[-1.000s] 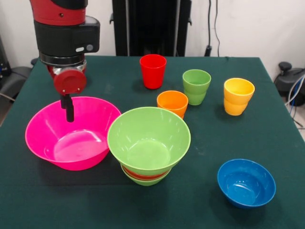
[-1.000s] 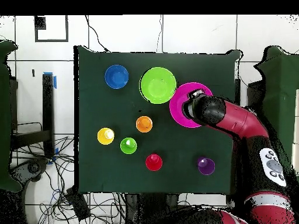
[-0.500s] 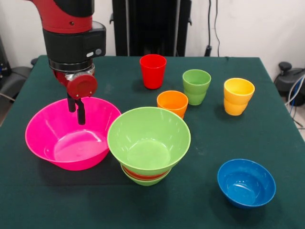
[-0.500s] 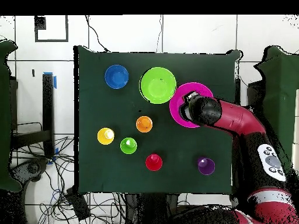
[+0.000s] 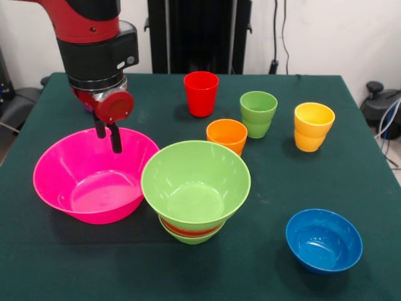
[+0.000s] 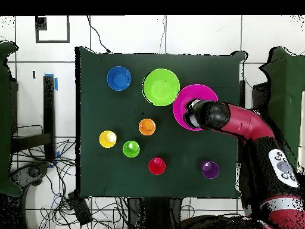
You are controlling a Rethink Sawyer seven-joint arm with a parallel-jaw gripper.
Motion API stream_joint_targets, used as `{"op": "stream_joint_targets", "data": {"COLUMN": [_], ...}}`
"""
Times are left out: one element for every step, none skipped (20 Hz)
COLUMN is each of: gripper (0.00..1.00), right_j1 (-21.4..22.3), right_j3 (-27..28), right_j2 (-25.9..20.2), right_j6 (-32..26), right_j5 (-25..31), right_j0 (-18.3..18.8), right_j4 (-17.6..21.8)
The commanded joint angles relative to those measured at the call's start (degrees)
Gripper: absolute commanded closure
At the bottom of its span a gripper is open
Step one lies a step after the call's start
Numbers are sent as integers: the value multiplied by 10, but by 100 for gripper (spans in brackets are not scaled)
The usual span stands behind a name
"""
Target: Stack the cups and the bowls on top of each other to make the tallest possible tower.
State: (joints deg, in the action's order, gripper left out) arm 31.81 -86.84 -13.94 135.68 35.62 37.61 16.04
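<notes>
The tool (image 5: 108, 133) hangs over the inside of the huge pink bowl (image 5: 94, 182), its two dark fingers (image 5: 115, 139) pointing down wide open and nothing held; it cannot be told whether they touch the bowl's rim. The pink bowl sits upright on the green table (image 5: 263, 188) and is empty. Just beside it, rims nearly touching, stands the tower (image 5: 195, 188): the large lime green bowl (image 5: 195, 179) nested on top of a red-orange bowl (image 5: 188, 230), with a smaller green bowl (image 5: 191, 238) under that, only thin edges of the lower two showing. The blue bowl (image 5: 324, 239) stands alone, well apart from the tower. Behind the tower the orange cup (image 5: 227, 135) stands close to the large green bowl's rim, with the light green cup (image 5: 258, 113), the yellow cup (image 5: 313, 126) and the red cup (image 5: 201, 93) spread beyond it, all upright and apart from each other. In the overhead view the purple cup (image 6: 209, 169) stands alone near the table's edge, close to the red arm (image 6: 244, 122), which reaches over the pink bowl.
</notes>
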Motion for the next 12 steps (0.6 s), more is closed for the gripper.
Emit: {"op": "stream_joint_targets", "data": {"gripper": [0,0,0,0,0,0,0,0,0,0,0,0], "right_j1": [9,15,19,23,29,33,35,33,31,30,28,27], "right_j3": [-45,-51,-55,-61,-72,-78,-85,-90,-95,-98,-101,-104], "right_j2": [-76,-79,-84,-88,-91,-93,-94,-93,-92,-91,-89,-87], "right_j6": [-184,-189,-203,-208,-211,-211,-213,-212,-211,-206,-204,-202], "right_j5": [90,95,106,110,108,107,101,91,81,76,70,65], "right_j0": [13,17,23,28,33,37,42,43,45,46,47,49], "right_j4": [35,36,38,39,41,40,44,50,57,59,64,69]}}
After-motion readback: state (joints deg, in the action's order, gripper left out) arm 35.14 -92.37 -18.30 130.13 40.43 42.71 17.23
